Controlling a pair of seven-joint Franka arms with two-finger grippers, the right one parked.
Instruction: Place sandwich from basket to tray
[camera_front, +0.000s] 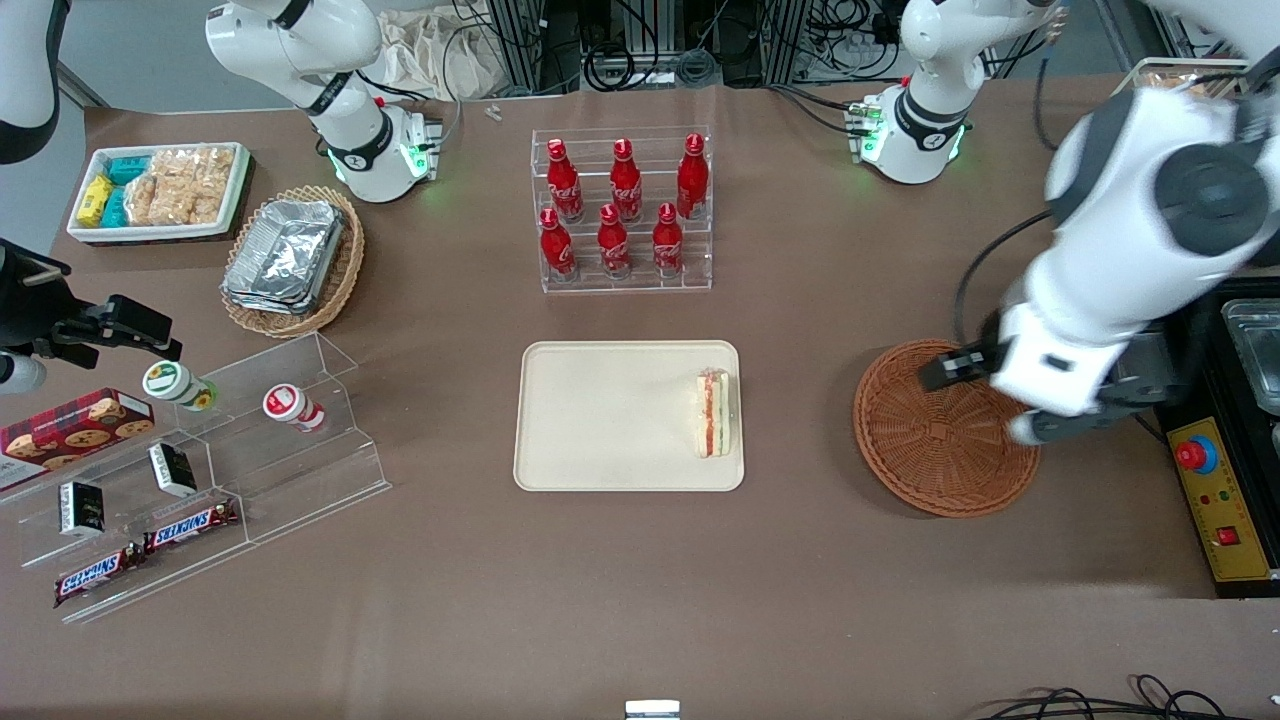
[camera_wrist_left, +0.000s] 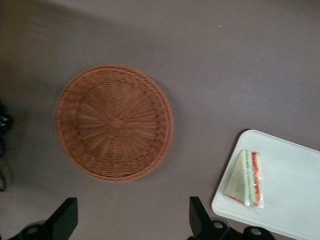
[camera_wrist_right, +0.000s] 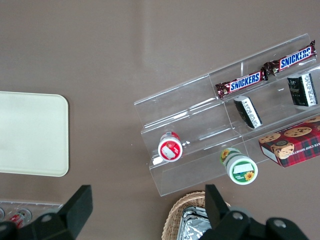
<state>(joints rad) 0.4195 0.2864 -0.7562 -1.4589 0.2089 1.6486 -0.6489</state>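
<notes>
The sandwich (camera_front: 714, 413), a pale bread wedge with orange-red and green layers, lies on the cream-beige tray (camera_front: 600, 420) near the tray's edge toward the working arm. It also shows in the left wrist view (camera_wrist_left: 246, 178) on the tray (camera_wrist_left: 290, 195). The round reddish-brown wicker basket (camera_front: 925, 450) (camera_wrist_left: 114, 122) holds nothing. My gripper (camera_front: 945, 368) (camera_wrist_left: 132, 220) hangs high above the basket's rim, open and empty, its black fingers (camera_wrist_left: 197, 215) spread wide.
A clear rack of red bottles (camera_front: 623, 210) stands farther from the front camera than the tray. A tan wicker basket with foil containers (camera_front: 292, 258), a white snack bin (camera_front: 158, 190) and clear snack shelves (camera_front: 200, 470) lie toward the parked arm's end. A control box (camera_front: 1225, 500) sits beside the basket.
</notes>
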